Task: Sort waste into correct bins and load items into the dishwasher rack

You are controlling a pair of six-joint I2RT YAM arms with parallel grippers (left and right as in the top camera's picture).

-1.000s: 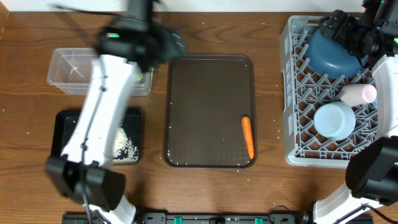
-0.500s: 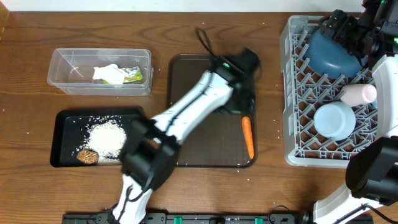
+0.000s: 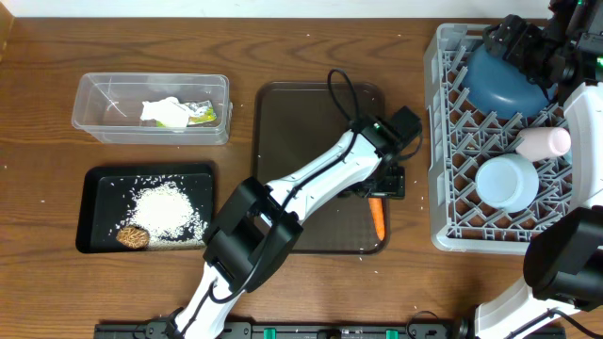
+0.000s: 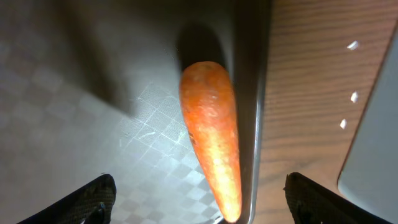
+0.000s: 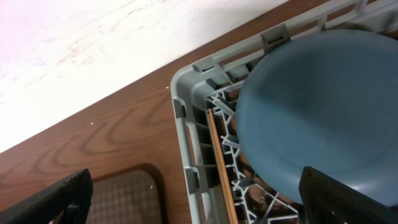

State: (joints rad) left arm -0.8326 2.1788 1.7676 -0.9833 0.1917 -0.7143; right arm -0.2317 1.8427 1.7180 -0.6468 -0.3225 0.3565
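1. Orange carrot (image 3: 378,220): lying flat at 4 o'clock on the brown serving tray (image 3: 301,141), just beside its right rim.
2. Left gripper (image 3: 382,185): over the carrot's 12 o'clock end, jaws wide, gripping nothing.
3. Right gripper (image 3: 516,42): jaws wide and empty, above the dark-blue plate (image 3: 509,85) at 12 o'clock in the dishwasher rack (image 3: 443,141).

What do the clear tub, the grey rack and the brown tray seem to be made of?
Clear tub: probably thin plastic, glossy; the wooden table shows through its walls.
Grey rack: likely moulded plastic, matte; uniform lattice ribs.
Brown tray: seemingly plastic, faint sheen, with a fine checked texture in the left wrist view; not certain.
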